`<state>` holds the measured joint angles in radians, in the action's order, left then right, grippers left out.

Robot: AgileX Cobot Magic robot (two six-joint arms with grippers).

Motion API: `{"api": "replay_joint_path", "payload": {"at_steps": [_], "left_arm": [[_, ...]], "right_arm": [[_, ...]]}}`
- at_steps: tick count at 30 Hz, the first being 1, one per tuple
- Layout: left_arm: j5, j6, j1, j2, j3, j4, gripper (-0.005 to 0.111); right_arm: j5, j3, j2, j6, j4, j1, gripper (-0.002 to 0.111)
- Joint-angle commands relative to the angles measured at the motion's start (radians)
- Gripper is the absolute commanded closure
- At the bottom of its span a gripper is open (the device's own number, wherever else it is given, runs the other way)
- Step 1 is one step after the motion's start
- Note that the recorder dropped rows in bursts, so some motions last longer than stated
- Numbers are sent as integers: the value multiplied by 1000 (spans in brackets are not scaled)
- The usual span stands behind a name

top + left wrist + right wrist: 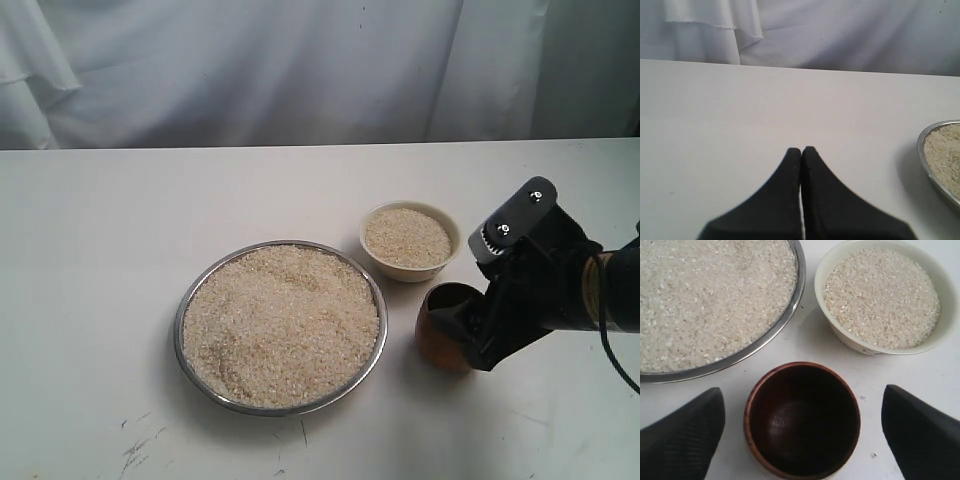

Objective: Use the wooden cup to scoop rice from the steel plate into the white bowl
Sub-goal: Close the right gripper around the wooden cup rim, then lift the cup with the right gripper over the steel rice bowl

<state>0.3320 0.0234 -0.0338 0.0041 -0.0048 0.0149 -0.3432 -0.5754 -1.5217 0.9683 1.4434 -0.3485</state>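
Observation:
The steel plate (182, 318) lies at the table's middle, heaped with pale rice (283, 325). To its right and farther back stands the white bowl (450, 227), also filled with rice. The wooden cup (440, 335) stands upright and empty right of the plate, in front of the bowl. My right gripper (802, 405) is open, its two black fingers (685, 432) on either side of the wooden cup (802, 420) with gaps between, touching nothing. The right wrist view also shows the steel plate (799, 285) and white bowl (822, 275). My left gripper (802, 150) is shut and empty over bare table, left of the plate's rim (921, 150).
A white cloth backdrop (300, 60) hangs behind the table's far edge. A few dark scuff marks (140, 450) mark the table near its front left.

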Motion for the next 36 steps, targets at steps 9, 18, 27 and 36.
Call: {"api": "replay_joint_path", "payload": {"at_steps": [9, 18, 27, 36], "left_arm": [[-13, 0, 3, -4, 5, -1, 107], [-13, 0, 3, -4, 5, -1, 107], [-13, 0, 3, -4, 5, -1, 107], [-13, 0, 3, -4, 5, -1, 107]], "right_arm": [[5, -17, -101, 22, 6, -6, 30], [23, -62, -194, 23, 6, -6, 32], [-26, -73, -177, 82, 6, -6, 85], [-28, -93, -3, 134, 14, -6, 108]]}}
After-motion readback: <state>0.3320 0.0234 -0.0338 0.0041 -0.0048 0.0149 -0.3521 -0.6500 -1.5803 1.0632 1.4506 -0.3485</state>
